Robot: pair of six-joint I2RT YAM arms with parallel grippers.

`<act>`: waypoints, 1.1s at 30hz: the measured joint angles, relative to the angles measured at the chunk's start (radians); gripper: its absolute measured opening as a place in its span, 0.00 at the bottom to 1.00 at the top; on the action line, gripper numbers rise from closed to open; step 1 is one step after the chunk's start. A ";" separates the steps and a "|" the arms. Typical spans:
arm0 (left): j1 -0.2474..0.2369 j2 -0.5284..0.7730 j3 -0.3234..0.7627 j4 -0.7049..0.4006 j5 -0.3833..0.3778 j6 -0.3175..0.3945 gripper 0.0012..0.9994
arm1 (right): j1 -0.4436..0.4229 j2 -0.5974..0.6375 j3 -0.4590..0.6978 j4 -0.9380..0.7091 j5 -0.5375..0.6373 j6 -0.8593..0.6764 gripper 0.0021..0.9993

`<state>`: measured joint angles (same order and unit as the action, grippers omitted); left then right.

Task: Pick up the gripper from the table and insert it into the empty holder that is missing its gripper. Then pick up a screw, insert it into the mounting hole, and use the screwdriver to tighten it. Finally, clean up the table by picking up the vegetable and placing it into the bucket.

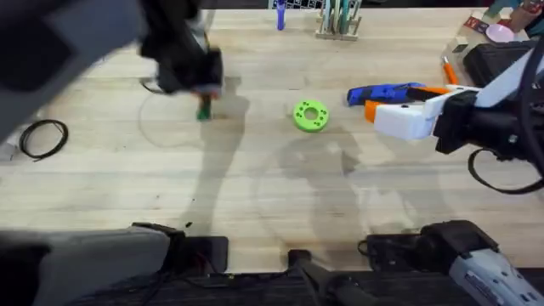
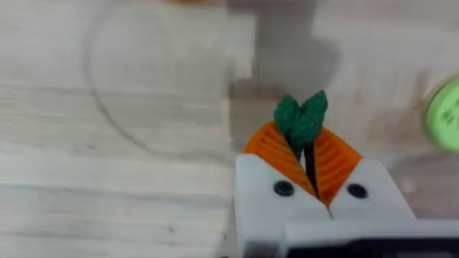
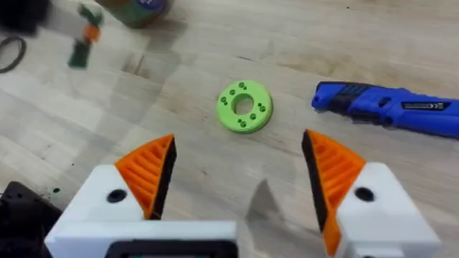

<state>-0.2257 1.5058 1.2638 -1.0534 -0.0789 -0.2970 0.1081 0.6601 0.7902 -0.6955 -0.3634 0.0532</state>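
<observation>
Dark-green vegetable (image 2: 301, 118) pinched between the orange ribbed pads (image 2: 272, 154) of the left pincer (image 2: 305, 154), leafy end poking out past the tips, lifted clear of the table (image 2: 107, 179). Seen from overhead as a green speck (image 1: 203, 111) under the raised left arm, well to the left of the lime-green ring (image 1: 310, 116). Right of that ring, the blue screwdriver (image 1: 384, 92) lying flat. Right pincer (image 3: 240, 175) hovering near the ring, pads spread wide, holding nothing. Green-sided bucket (image 3: 136, 8) just beyond the vegetable in the right wrist view. Likely the clean-up step: next, carry over the bucket's rim, then release.
</observation>
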 joint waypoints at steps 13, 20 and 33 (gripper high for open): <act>0.118 0.013 0.092 0.398 -0.131 0.073 0.01 | 0.000 0.000 0.000 0.000 0.000 0.000 0.99; 0.148 0.186 0.092 0.570 -0.134 0.082 0.01 | 0.000 0.000 0.000 0.000 0.000 0.000 0.99; 0.146 0.208 0.092 0.587 -0.134 0.091 0.82 | 0.000 0.000 0.000 0.000 0.000 0.000 0.99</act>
<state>-0.0795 1.7133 1.3556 -0.4659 -0.2134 -0.2062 0.1081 0.6601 0.7902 -0.6956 -0.3634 0.0532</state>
